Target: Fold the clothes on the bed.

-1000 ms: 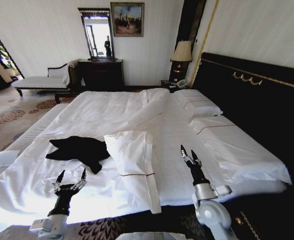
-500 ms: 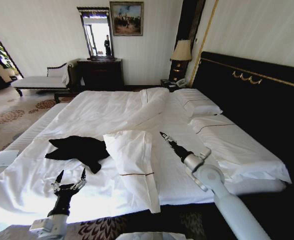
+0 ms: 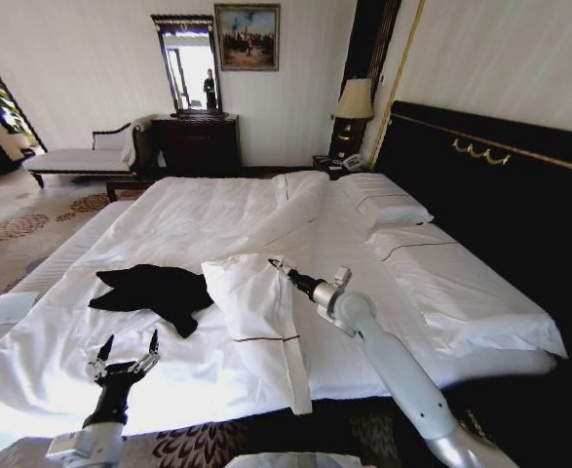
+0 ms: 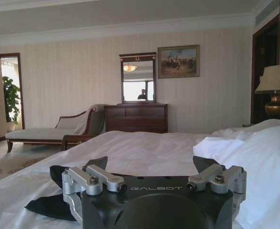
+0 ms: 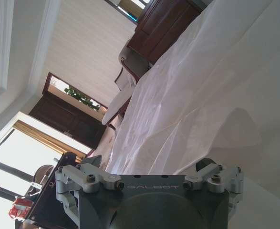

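You have the black short-sleeved soft-fabric T-shirt (image 3: 152,292) lying crumpled on the large white-sheeted bed (image 3: 208,210) in the left-centre of the head view, its long axis running roughly left to right across the frame. Just to its right, and touching its edge, a folded white pillow or duvet roll (image 3: 261,312) runs from the middle of the frame down toward the bottom.

Your left gripper (image 3: 125,351) hovers at the lower left, over the near edge of the sheet, fingers spread apart with nothing between them. The shirt lies straight ahead of it, up the frame, with a strip of bare sheet between the two. In the left wrist view the shirt (image 4: 54,202) shows as a dark patch just beyond the finger bases, and the white roll (image 4: 254,167) rises at the right of that frame.

Your right gripper (image 3: 278,264) is stretched out over the top end of the white roll at centre frame, pointing toward the upper left; its fingers are spread apart and empty. The shirt sits to its left and a little lower in the frame, on the far side of the roll.

By my reading the left gripper has the clear approach, while the right must cross the roll. No fold has been made yet.
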You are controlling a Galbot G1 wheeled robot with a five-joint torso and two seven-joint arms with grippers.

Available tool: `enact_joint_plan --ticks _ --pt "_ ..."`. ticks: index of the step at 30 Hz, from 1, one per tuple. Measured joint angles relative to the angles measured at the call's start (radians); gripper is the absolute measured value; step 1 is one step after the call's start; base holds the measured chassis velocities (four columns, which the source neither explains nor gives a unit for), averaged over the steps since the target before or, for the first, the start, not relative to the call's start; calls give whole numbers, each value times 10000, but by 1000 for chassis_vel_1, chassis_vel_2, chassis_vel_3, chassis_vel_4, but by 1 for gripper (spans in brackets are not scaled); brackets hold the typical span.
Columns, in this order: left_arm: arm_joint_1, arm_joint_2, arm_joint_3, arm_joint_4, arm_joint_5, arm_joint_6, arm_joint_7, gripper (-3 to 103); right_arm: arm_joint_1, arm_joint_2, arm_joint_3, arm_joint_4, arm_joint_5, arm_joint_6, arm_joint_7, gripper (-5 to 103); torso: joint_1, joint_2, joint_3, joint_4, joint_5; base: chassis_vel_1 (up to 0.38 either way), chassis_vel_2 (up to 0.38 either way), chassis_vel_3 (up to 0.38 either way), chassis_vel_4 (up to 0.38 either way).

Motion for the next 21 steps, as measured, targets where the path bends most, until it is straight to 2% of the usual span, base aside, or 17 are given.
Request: enact_joint_plan --ticks 7,11,21 --pt "20 -36 -23 11 -8 -18 -4 100 937 422 -699 -853 -79 -121 -16 100 0 -1 0 1 2 0 0 0 0" --pt "45 -100 -18 105 39 -68 -11 100 1346 622 -1192 -1628 -430 -215 -95 100 0 0 0 2 3 0 0 0 0" --pt "62 -197 31 296 127 -163 -14 100 1714 662 -1825 -2269 -935 -204 -433 100 0 0 -1 1 2 0 0 0 0"
